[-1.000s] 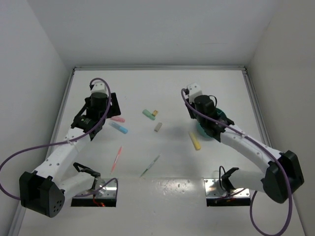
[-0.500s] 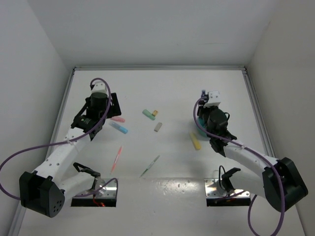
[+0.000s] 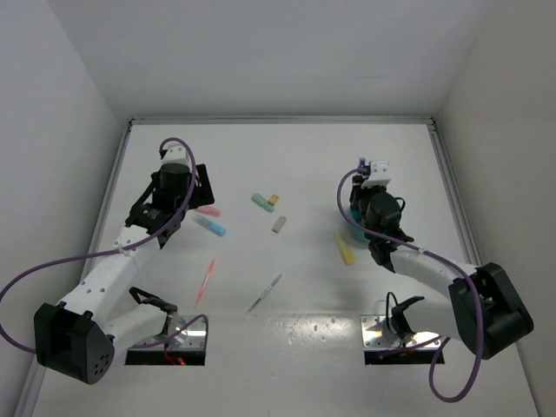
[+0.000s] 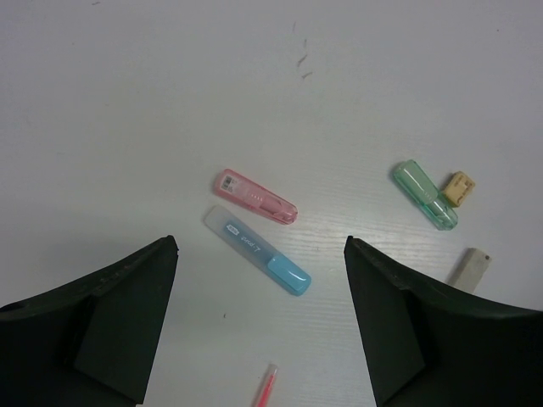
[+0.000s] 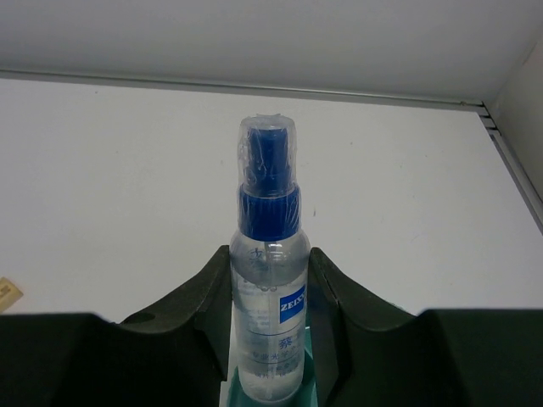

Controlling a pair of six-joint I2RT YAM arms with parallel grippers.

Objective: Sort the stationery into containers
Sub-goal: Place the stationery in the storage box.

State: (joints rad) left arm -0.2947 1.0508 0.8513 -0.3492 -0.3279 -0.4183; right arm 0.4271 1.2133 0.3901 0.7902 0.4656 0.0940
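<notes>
Two pincers I'm watching: right pincer [image 5: 270, 273] pinching blue-clear spray bottle [image 5: 269, 195] upright, base at teal cup [image 5: 312, 386]; left pincer [image 4: 261, 254] spread, hovering above pink marker [image 4: 254, 197] and light blue marker [image 4: 280, 264] on worktop [image 4: 127, 102].

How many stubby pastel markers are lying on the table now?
4: stubby pink marker and light blue marker side by side at left, green marker mid-table, yellow marker next to the round teal plastic cup. The cup may hide others.

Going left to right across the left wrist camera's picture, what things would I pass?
In order: pink marker → green marker → grey eraser. The light blue marker and yellow eraser overlap these sideways, so I leave them out.
</notes>
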